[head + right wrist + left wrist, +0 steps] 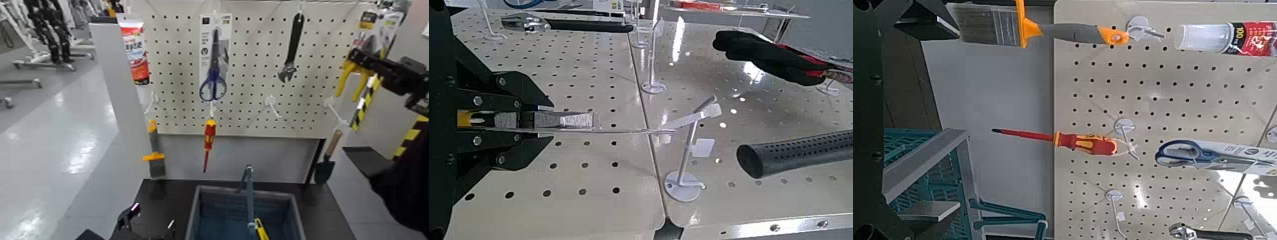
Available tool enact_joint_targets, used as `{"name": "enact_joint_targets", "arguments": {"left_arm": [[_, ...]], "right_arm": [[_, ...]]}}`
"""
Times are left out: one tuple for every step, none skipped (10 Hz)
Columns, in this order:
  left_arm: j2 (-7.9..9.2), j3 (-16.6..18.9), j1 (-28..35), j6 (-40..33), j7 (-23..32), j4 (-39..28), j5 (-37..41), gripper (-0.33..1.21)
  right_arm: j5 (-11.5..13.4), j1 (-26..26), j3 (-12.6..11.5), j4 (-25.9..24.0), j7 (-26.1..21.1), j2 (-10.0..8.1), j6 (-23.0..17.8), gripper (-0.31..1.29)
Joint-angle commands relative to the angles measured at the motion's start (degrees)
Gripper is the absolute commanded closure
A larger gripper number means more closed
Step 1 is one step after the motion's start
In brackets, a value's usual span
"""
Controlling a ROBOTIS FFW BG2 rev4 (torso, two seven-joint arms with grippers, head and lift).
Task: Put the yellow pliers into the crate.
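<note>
The yellow pliers, on their retail card, are up at the right end of the pegboard, in front of its top right corner. My right gripper is shut on the card, which shows edge-on as a thin strip between the fingers in the right wrist view. The blue-grey crate stands on the dark table below the pegboard, its arched handle upright. It also shows in the left wrist view. My left gripper waits low, left of the crate.
The pegboard holds blue-handled scissors, a black wrench, a red-and-yellow screwdriver, a brush and a trowel. Bare hooks stick out of it. A small yellow item lies in the crate.
</note>
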Motion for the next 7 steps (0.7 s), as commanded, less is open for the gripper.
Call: {"name": "enact_joint_targets", "arguments": {"left_arm": [[0.09,0.0,0.1,-0.1,0.0,0.0,0.1,0.1],[0.09,0.0,0.1,-0.1,0.1,-0.1,0.1,0.1],[0.09,0.1,0.1,-0.1,0.0,-0.1,0.1,0.1],[0.09,0.1,0.2,-0.1,0.0,-0.1,0.1,0.1],[0.18,0.1,0.2,-0.1,0.0,-0.1,0.1,0.1],[0.35,0.0,0.1,0.0,0.0,0.0,0.1,0.1],[0.44,0.0,0.1,-0.1,0.1,-0.1,0.1,0.1]], "right_arm": [[0.0,2.3,-1.6,-6.6,0.1,0.56,0.9,1.17],[0.0,4.3,-3.0,-11.0,0.0,1.35,1.5,1.17],[0.0,6.2,-4.0,-15.4,-0.2,2.05,2.2,1.17],[0.1,7.7,-4.4,-19.1,-0.5,2.58,2.9,1.17],[0.0,8.7,-4.4,-21.1,-0.7,3.63,2.9,1.17],[0.1,9.7,-4.1,-22.3,-1.0,4.69,2.8,1.17],[0.9,11.2,-4.2,-24.0,-1.3,6.27,2.9,1.17]]}}
